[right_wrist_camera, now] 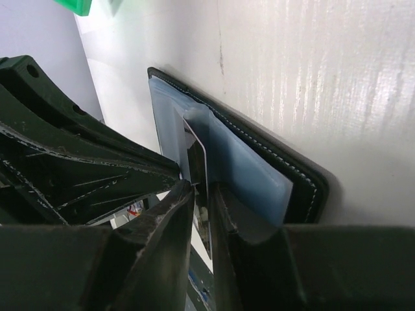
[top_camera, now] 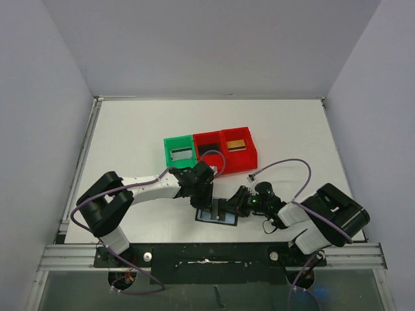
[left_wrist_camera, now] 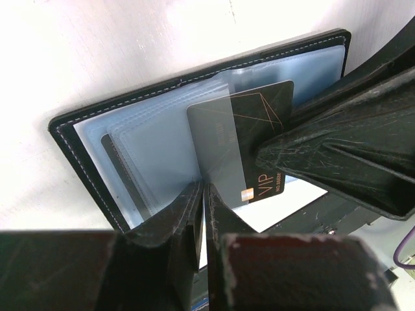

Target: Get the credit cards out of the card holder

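The card holder (top_camera: 217, 216) lies open on the white table between my two grippers, its grey-blue pockets facing up (left_wrist_camera: 130, 129). A black credit card (left_wrist_camera: 259, 110) with gold "VIP" lettering sticks partly out of a pocket. My left gripper (left_wrist_camera: 204, 194) is shut on a clear pocket leaf of the holder; in the top view it (top_camera: 202, 199) sits at the holder's left edge. My right gripper (right_wrist_camera: 202, 191) is shut on the thin edge of the black card (right_wrist_camera: 198, 155), at the holder's right side (top_camera: 238, 202). A gold card (top_camera: 237, 144) lies in the right red bin.
Three bins stand in a row behind the holder: a green bin (top_camera: 179, 152) with a silvery-grey card (top_camera: 181, 154), a middle red bin (top_camera: 207, 144) and the right red bin (top_camera: 249, 150). The table's near edge is just in front of the grippers.
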You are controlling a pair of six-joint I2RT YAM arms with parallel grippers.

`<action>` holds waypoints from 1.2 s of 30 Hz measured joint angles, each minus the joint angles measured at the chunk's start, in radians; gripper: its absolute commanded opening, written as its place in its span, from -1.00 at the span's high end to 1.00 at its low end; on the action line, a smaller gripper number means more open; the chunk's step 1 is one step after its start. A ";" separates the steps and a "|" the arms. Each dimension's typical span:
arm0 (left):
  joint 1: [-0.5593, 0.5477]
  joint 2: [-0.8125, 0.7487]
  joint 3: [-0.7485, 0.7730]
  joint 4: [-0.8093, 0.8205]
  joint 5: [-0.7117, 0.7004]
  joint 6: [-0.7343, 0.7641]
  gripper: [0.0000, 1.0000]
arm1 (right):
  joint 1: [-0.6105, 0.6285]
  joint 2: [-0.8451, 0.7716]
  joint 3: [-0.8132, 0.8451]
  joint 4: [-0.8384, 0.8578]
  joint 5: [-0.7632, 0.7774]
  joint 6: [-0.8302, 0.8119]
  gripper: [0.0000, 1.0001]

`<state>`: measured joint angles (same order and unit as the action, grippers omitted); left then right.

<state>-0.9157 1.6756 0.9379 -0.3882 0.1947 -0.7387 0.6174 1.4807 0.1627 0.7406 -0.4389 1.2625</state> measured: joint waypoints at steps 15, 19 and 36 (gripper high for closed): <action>-0.005 -0.017 0.000 -0.015 -0.057 -0.008 0.84 | -0.050 -0.188 -0.003 -0.167 0.003 -0.073 1.00; -0.006 -0.031 0.000 -0.028 -0.086 -0.008 0.65 | -0.069 -0.321 0.065 -0.399 0.025 -0.176 1.00; 0.182 -0.517 -0.062 -0.150 -0.348 0.002 -0.24 | -0.081 -0.616 0.176 -0.641 0.130 -0.426 1.00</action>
<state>-0.7338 1.1591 0.8761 -0.5381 -0.1528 -0.7368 0.5365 0.8646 0.3386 0.0998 -0.3088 0.8360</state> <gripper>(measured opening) 0.567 0.040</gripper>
